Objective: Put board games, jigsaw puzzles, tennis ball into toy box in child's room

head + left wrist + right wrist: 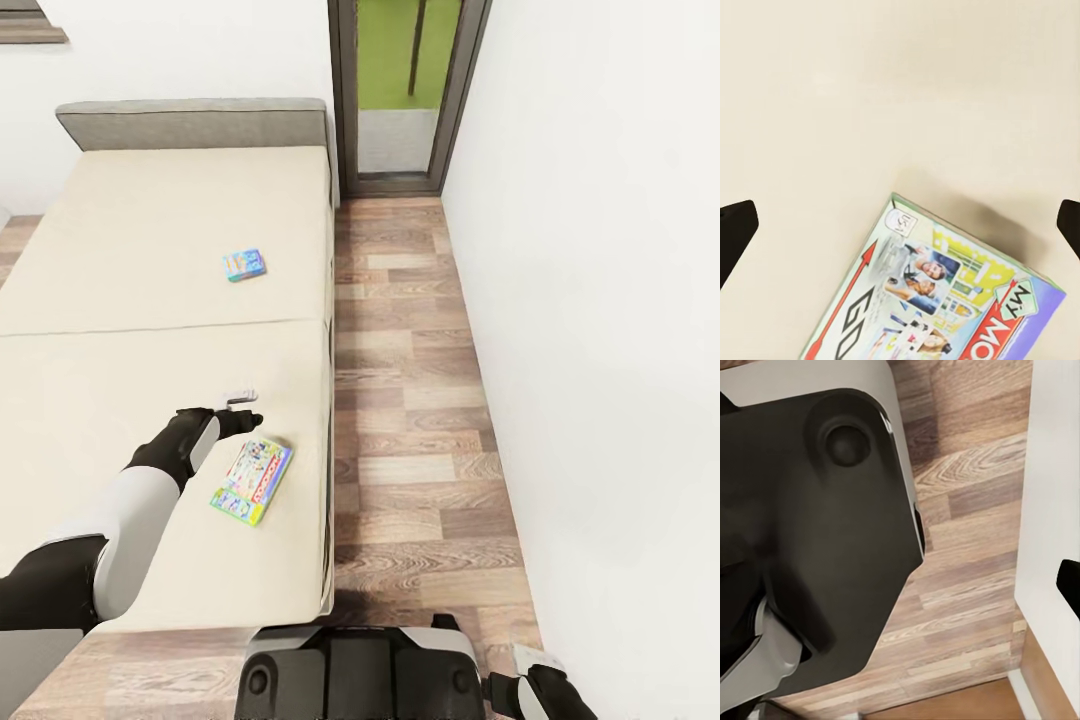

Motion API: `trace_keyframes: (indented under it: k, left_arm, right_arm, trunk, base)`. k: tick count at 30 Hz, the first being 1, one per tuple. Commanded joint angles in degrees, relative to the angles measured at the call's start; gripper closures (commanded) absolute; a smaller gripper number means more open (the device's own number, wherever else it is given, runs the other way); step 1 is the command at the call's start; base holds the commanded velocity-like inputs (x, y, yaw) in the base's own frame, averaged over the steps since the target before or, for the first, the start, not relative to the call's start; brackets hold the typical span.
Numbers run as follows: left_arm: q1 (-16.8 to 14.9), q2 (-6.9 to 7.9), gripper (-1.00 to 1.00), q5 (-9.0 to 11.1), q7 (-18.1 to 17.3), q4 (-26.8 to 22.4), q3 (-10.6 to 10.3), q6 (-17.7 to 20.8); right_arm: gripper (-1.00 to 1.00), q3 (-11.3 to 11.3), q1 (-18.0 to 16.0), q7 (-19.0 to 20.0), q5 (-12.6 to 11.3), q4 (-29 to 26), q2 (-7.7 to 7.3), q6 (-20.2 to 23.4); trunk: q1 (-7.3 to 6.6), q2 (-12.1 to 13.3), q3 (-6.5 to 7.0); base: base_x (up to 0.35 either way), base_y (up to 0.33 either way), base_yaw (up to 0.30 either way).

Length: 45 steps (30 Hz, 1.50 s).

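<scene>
Two board games lie flat on the cream bed point(120, 300). The greenish multicoloured box point(252, 481) is near the bed's right edge, and the small blue one point(244, 265) lies farther up the mattress. My left gripper point(243, 405) hovers over the bed just beyond the greenish box, apart from it. In the left wrist view that box point(945, 292) lies skewed on the bed below the open left gripper point(900, 229), with nothing between the fingertips point(735, 232). My right gripper point(540, 690) hangs low beside my base over the floor, open and empty. The table and toy box are out of view.
A strip of wood-plank floor point(410, 400) runs between the bed's right side and a white wall point(600, 350). A dark-framed glass door point(405, 90) stands at the far end, beside the grey headboard point(190, 120). My base point(350, 670) is at the bed's foot.
</scene>
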Motion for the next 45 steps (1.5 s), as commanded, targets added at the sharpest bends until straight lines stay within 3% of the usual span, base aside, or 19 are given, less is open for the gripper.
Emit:
trace_keyframes:
  k: [1,30,35,45]
  left_arm:
    - [0.0,-0.03,-1.00,-0.1,-0.3,-0.1,0.3,0.3]
    - [0.0,-0.71,-1.00,0.0,-0.2,-0.3,0.4,0.3]
    - [0.0,-0.86,-1.00,0.0,-0.2,-0.3,0.4,0.3]
    - [0.0,-1.30,-1.00,0.0,-0.2,-0.3,0.4,0.3]
  right_arm:
    - [-1.00,0.0,0.0,-0.4,-0.6,-0.1,0.00,0.2]
    - [-1.00,-0.2,0.0,-0.3,-0.6,-0.2,-0.54,-1.7]
    - [-1.00,-0.2,-1.5,-0.3,-0.6,-0.6,-0.75,-2.2]
    - [-1.00,-0.3,-7.7,0.0,-0.7,-1.0,-0.73,-2.4]
  trunk:
    - [0.03,-0.1,-0.16]
    - [0.03,-0.1,-2.88]
    - [0.03,-0.1,-3.35]
    - [0.03,-0.1,-4.28]
  base:
    - [0.000,0.000,0.000]
    - [0.000,0.000,0.000]
    - [0.000,0.000,0.000]
    - [0.000,0.000,0.000]
